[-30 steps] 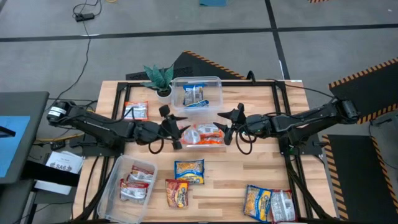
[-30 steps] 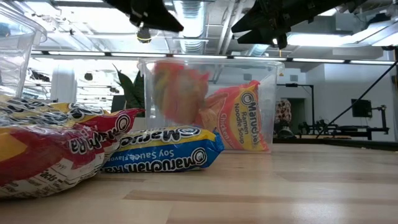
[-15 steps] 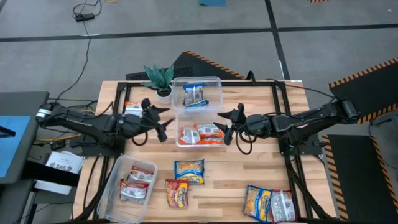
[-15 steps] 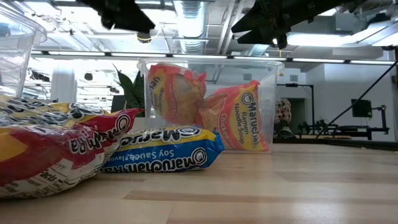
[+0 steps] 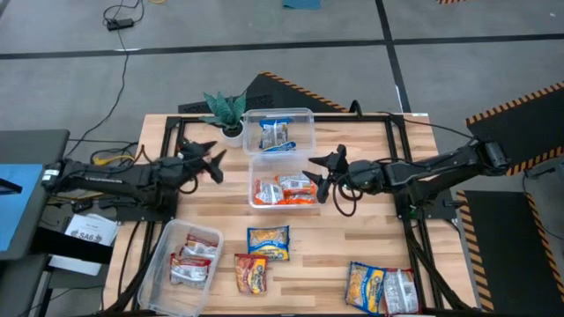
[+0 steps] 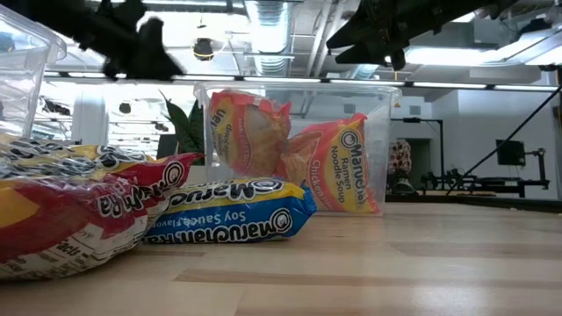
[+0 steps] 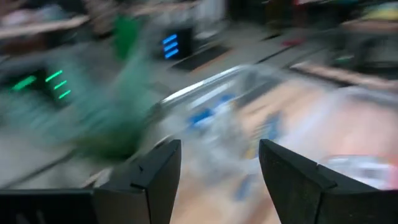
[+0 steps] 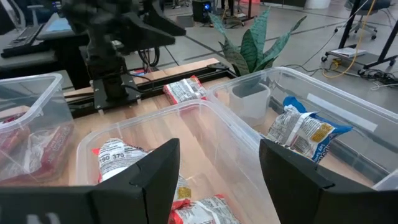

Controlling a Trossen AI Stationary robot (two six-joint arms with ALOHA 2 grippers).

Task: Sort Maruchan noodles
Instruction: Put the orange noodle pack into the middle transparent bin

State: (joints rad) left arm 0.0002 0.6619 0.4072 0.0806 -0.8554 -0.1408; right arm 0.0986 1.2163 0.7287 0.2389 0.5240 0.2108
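**Noodle sorting: what you can and can't make out**

Left gripper (image 5: 204, 158) hangs over the table's left side, above the red-and-silver packet (image 5: 188, 157) near the potted plant (image 5: 226, 109). Fingers spread wide, nothing in them. Its wrist view is basically a smear: you can guess at a clear tub with blue packets, not much else.

Right gripper (image 5: 322, 173) sits just right of the middle tub (image 5: 251, 180), jaws also apart and empty. That tub holds the orange packets (image 5: 286, 191); the back tub (image 5: 308, 119) holds blue packets (image 5: 275, 135). The near-left tub (image 5: 160, 255) has red ones, partly cut off at the frame edge.

Loose on the wood: a blue-and-yellow packet (image 5: 267, 241), a red packet (image 5: 252, 273), and a pair at the front right (image 5: 382, 288), clipped by the bottom edge. From table height the arms are only dark shapes up top.
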